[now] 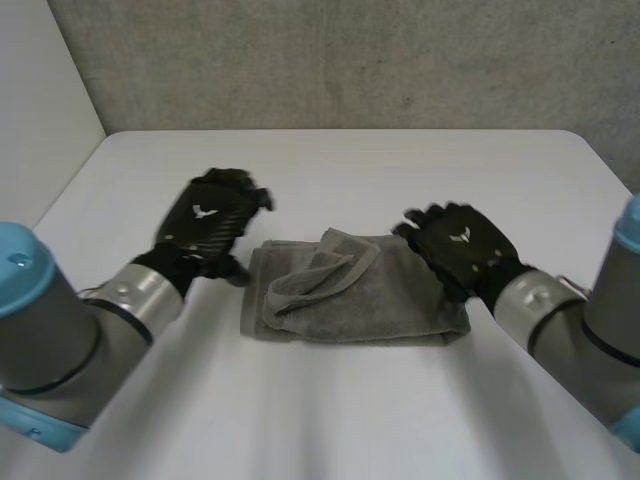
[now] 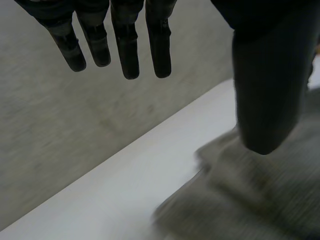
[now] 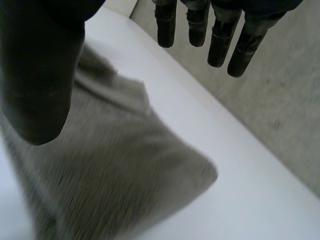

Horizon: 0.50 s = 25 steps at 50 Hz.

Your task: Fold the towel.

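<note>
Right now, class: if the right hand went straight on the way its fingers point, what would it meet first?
The way looks free: the right hand points past the towel, over bare table, towards the grey wall. Depth is unclear, though.

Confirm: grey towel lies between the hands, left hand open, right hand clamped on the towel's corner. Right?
Not quite. The right hand is open too: the right wrist view shows its fingers straight and thumb apart, gripping nothing, with the towel below. The towel does lie between the hands, and the left hand is open.
</note>
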Tool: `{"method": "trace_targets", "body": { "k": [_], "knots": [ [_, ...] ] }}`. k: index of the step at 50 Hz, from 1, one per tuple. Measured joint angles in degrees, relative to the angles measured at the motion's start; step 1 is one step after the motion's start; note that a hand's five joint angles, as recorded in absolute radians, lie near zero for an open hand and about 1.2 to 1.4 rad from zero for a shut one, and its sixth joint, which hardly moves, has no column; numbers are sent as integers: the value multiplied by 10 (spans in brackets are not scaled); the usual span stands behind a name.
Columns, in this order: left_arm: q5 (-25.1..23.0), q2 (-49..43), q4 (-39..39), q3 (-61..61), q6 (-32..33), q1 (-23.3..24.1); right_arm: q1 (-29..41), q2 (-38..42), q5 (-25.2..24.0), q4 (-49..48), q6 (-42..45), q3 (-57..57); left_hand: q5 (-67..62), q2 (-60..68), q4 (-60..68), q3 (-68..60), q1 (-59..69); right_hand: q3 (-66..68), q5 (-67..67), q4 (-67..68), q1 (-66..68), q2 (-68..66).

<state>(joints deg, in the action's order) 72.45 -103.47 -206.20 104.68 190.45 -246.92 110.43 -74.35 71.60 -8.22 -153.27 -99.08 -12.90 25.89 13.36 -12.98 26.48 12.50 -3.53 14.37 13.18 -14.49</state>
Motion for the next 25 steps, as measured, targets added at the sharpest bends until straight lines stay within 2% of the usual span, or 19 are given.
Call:
{"method": "trace_targets", "body": {
  "k": [5, 11, 17, 25],
  "knots": [
    [3, -29, 13, -45, -52, 69, -37, 2, -32, -37, 0, -63, 0, 0, 0, 0, 0, 0, 0, 0, 0, 0],
    [27, -93, 26, -104, -72, 122, -43, 20, -41, -79, 4, -93, -1, 0, 0, 0, 0, 0, 0, 0, 1, 0],
    [60, -165, 30, -156, -54, 139, -42, 44, -40, -109, 5, -102, -1, 0, 0, 0, 0, 0, -30, 0, 34, -21],
    [94, -234, 37, -206, -1, 134, -43, 68, -34, -121, 7, -103, -1, 0, 0, 0, 0, 0, -69, 0, 62, -45]
  ]
}}
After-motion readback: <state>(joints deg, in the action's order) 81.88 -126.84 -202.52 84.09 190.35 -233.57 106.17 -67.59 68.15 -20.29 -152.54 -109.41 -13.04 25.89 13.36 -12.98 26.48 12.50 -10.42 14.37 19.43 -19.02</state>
